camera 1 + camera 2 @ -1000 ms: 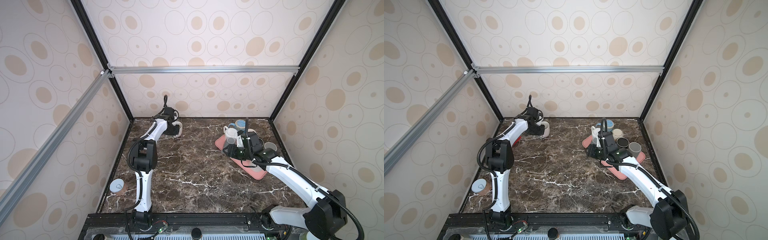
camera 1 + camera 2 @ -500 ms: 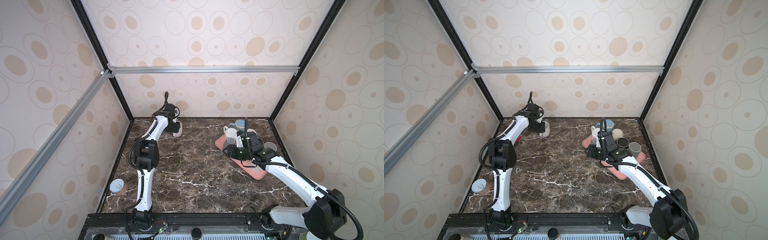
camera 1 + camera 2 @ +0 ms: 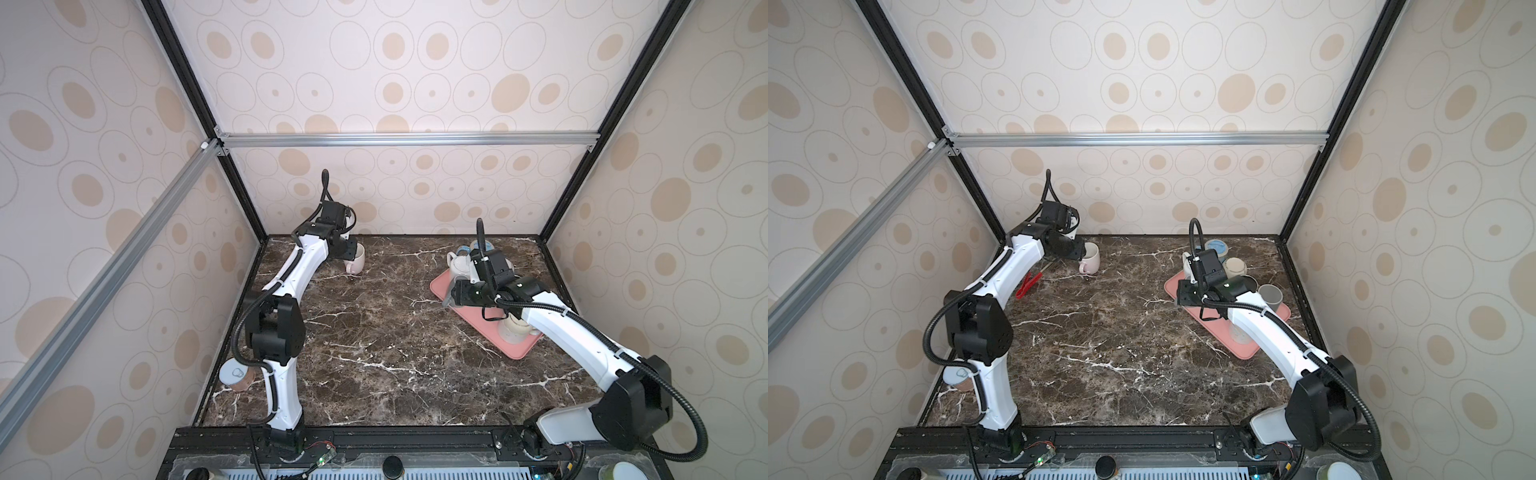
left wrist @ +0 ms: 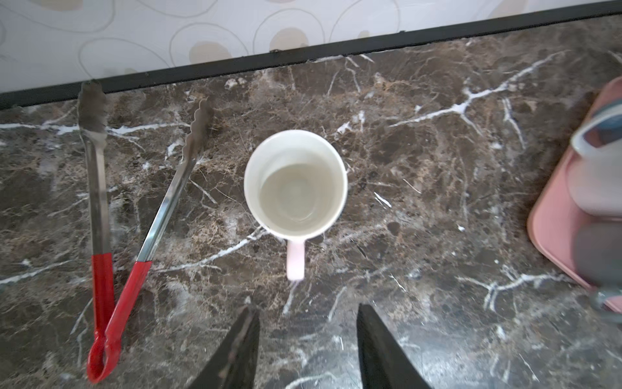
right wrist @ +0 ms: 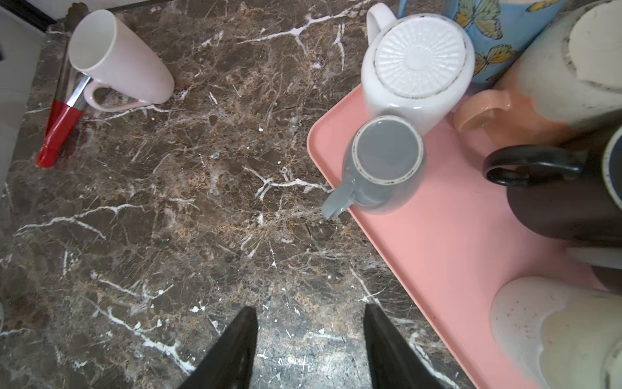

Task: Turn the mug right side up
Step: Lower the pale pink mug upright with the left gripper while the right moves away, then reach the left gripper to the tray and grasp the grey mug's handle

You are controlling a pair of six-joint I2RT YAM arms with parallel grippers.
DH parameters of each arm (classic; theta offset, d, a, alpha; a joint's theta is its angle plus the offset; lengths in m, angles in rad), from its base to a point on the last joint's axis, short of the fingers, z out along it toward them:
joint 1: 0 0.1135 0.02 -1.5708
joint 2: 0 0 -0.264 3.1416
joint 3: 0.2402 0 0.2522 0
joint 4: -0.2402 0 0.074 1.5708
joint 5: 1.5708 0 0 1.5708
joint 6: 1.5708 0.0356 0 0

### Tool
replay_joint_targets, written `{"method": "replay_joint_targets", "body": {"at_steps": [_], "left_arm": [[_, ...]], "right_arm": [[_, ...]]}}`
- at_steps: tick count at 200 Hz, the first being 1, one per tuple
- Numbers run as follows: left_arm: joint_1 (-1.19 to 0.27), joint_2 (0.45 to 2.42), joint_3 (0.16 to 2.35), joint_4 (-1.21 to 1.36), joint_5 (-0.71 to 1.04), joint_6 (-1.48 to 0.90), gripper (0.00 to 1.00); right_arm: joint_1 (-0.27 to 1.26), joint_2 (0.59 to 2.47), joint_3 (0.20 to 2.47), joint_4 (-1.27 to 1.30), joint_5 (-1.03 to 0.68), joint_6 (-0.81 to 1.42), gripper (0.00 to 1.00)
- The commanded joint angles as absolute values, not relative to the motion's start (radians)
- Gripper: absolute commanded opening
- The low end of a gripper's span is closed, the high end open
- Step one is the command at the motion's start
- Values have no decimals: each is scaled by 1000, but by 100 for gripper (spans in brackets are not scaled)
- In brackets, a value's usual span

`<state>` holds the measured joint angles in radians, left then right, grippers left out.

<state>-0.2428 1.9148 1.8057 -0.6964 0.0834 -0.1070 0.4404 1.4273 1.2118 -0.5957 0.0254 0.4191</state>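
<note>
The pale pink mug (image 4: pixel 295 183) stands upright on the marble at the far left, mouth up, with its handle (image 4: pixel 295 259) pointing toward my left gripper (image 4: pixel 306 308). That gripper is open and empty, hovering just short of the handle and apart from it. Both top views show this mug (image 3: pixel 355 259) (image 3: pixel 1090 258) beside the left gripper (image 3: pixel 345 250). My right gripper (image 5: pixel 310 308) is open and empty over bare marble next to the pink tray (image 5: pixel 437 252). A grey mug (image 5: pixel 383 165) stands bottom up on the tray's near corner, just ahead of it.
Red-handled tongs (image 4: pixel 101 202) lie to one side of the pink mug by the back wall. The tray also holds a white mug (image 5: pixel 419 57) bottom up, a black mug (image 5: pixel 555 195) and several more. A paper cup (image 3: pixel 235 374) sits at the front left edge.
My left gripper has opened, let go of the pink mug and drawn back a little; the mug now stands free. The right gripper's jaws have spread slightly.
</note>
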Motion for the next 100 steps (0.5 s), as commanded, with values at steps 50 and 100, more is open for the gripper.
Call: {"method": "replay_joint_targets", "body": {"at_steps": [50, 100], "left_arm": [[-520, 1665, 1240, -12, 108, 44, 55], [-731, 1809, 1233, 142, 126, 253, 66]], "right_arm": [[317, 1435, 1170, -616, -75, 454, 55], [224, 1315, 1053, -597, -109, 471, 55]]}}
